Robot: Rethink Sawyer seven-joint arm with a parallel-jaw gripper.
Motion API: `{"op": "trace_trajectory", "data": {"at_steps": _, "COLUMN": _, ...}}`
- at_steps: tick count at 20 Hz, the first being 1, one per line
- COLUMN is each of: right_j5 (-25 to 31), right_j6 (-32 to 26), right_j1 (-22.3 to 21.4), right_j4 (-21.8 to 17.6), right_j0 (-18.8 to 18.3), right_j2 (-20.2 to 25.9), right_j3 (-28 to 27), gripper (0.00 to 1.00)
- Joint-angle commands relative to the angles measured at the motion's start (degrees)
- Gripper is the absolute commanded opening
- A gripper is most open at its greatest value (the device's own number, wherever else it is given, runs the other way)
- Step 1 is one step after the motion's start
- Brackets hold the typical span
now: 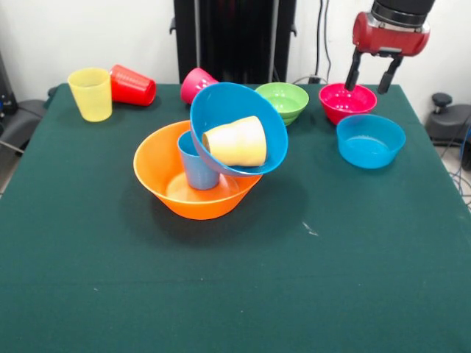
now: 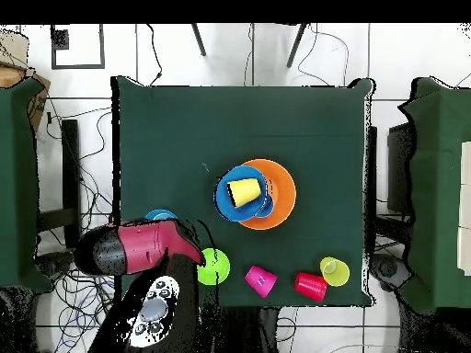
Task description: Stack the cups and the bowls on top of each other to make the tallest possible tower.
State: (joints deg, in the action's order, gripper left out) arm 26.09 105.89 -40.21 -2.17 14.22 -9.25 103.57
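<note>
Green-clothed table [image 1: 368,279] (white wall behind), tool [image 1: 372,79] fingers apart above magenta bowl [image 1: 346,101].

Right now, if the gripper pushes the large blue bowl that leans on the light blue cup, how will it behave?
The large blue bowl would likely tip or slide: it sits tilted on the light blue cup. It looks glossy, so probably slippery. The pale yellow cup lying inside may roll out.

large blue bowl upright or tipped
Tipped: the large blue bowl leans on the light blue cup, its opening facing the camera, pale yellow cup inside.
</note>
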Motion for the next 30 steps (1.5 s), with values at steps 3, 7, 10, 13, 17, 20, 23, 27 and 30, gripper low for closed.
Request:
{"op": "trace_trajectory", "data": {"at_steps": 3, "right_j5": -1.95, "right_j6": 8.60, "right_j1": 2.56, "right_j4": 0.36, "right_j0": -0.04, "right_j2": 2.03, "right_j3": -4.26, "gripper": 1.00}}
{"op": "trace_trajectory", "data": {"at_steps": 7, "right_j5": -2.31, "right_j6": 8.63, "right_j1": 3.30, "right_j4": 0.19, "right_j0": -0.08, "right_j2": 1.52, "right_j3": -4.79, "gripper": 1.00}}
{"op": "trace_trajectory", "data": {"at_steps": 10, "right_j5": -1.72, "right_j6": 8.56, "right_j1": 3.12, "right_j4": 0.14, "right_j0": -0.15, "right_j2": 1.11, "right_j3": -4.66, "gripper": 1.00}}
{"op": "trace_trajectory", "data": {"at_steps": 13, "right_j5": -1.25, "right_j6": 8.68, "right_j1": 2.87, "right_j4": 0.21, "right_j0": 0.11, "right_j2": 0.78, "right_j3": -4.55, "gripper": 1.00}}
{"op": "trace_trajectory", "data": {"at_steps": 17, "right_j5": -1.12, "right_j6": 8.35, "right_j1": 2.23, "right_j4": 0.09, "right_j0": -0.01, "right_j2": 0.69, "right_j3": -3.71, "gripper": 1.00}}
{"op": "trace_trajectory", "data": {"at_steps": 20, "right_j5": -1.73, "right_j6": 8.14, "right_j1": 1.93, "right_j4": -0.25, "right_j0": -0.10, "right_j2": 0.58, "right_j3": -2.75, "gripper": 1.00}}
{"op": "trace_trajectory", "data": {"at_steps": 23, "right_j5": -2.20, "right_j6": 8.15, "right_j1": 1.31, "right_j4": -0.51, "right_j0": 0.00, "right_j2": 0.24, "right_j3": -1.85, "gripper": 1.00}}
{"op": "trace_trajectory", "data": {"at_steps": 27, "right_j5": -0.88, "right_j6": 7.75, "right_j1": 0.66, "right_j4": -0.32, "right_j0": -0.16, "right_j2": 0.20, "right_j3": -2.05, "gripper": 1.00}}
{"op": "trace_trajectory", "data": {"at_steps": 30, "right_j5": -4.03, "right_j6": 8.04, "right_j1": 0.58, "right_j4": 0.33, "right_j0": -1.17, "right_j2": 1.72, "right_j3": -0.96, "gripper": 1.00}}
